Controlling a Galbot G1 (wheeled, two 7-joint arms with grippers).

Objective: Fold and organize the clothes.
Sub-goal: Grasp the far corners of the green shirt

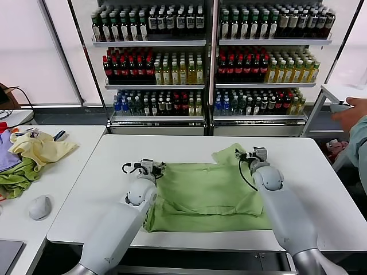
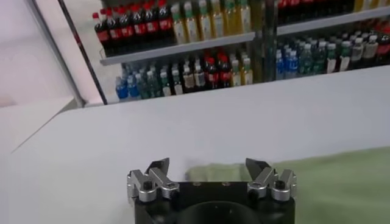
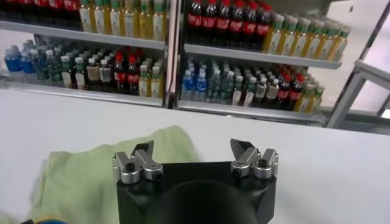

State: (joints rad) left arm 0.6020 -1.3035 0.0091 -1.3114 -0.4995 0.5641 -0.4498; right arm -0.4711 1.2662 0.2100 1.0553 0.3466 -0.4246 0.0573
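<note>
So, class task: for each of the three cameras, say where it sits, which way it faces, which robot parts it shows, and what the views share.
Head view: high on the robot, facing forward and down at the white table; shows both arms, left gripper and right gripper at the light green polo shirt.
Left wrist view: behind the open left gripper, facing the bottle shelves.
Right wrist view: behind the open right gripper, facing the same shelves.
Shared: shirt, table, shelves.

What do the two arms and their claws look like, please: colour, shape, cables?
Both arms have smooth, rounded light-grey shells. A black cable loops beside the left claw, and another runs along the forearm under the right claw. Each claw, seen in the left wrist view and the right wrist view, has a black body, silver knuckle links with dark screws and short dark fingertips.
</note>
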